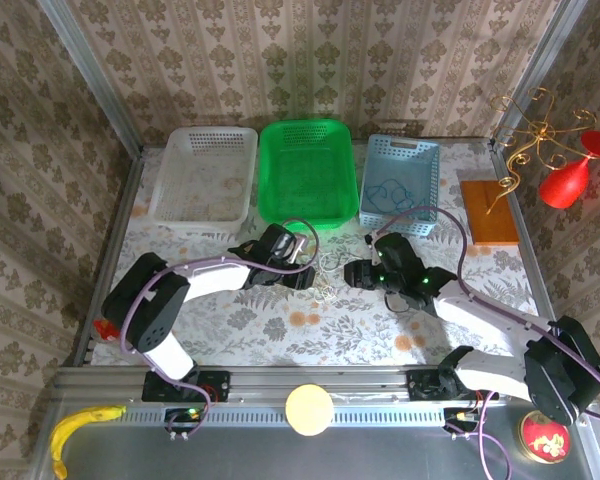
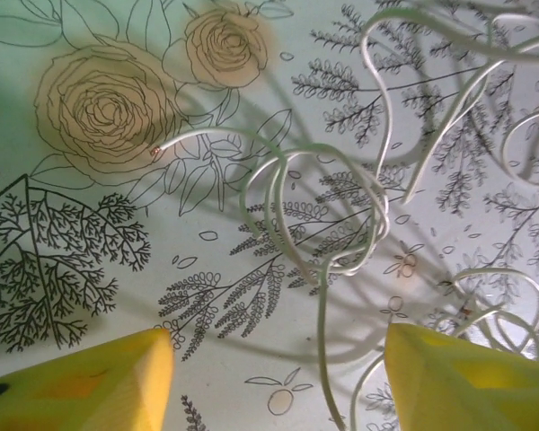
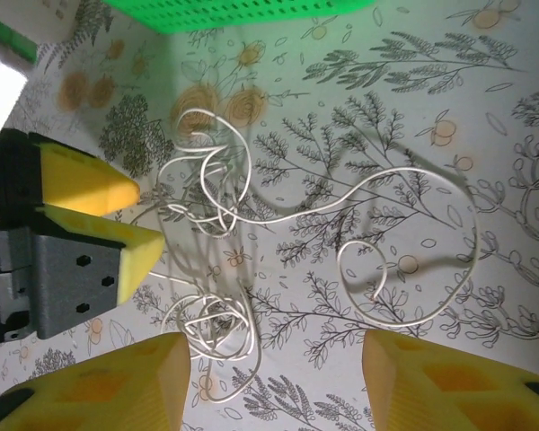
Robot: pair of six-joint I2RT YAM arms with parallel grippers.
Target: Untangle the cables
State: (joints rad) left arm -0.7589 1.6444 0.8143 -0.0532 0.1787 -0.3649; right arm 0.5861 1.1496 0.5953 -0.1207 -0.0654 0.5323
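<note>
The pale cream cables (image 1: 325,283) lie tangled on the flowered tablecloth between my two grippers. In the left wrist view their loops (image 2: 314,206) spread just beyond my left gripper (image 2: 278,386), which is open, with one strand running between its yellow fingers untouched. My left gripper (image 1: 300,262) sits left of the tangle, my right gripper (image 1: 355,272) right of it. The right gripper (image 3: 274,386) is open above the cloth, a small coil (image 3: 207,328) beside its left finger and a knot (image 3: 216,206) further off. A blue cable (image 1: 388,193) lies in the blue basket.
Three baskets stand along the back: white (image 1: 205,180), green (image 1: 308,172) and blue (image 1: 420,160). A wooden stand (image 1: 490,210) with a gold ornament and red glass (image 1: 570,180) is at the right. A banana (image 1: 80,425) lies on the near rail.
</note>
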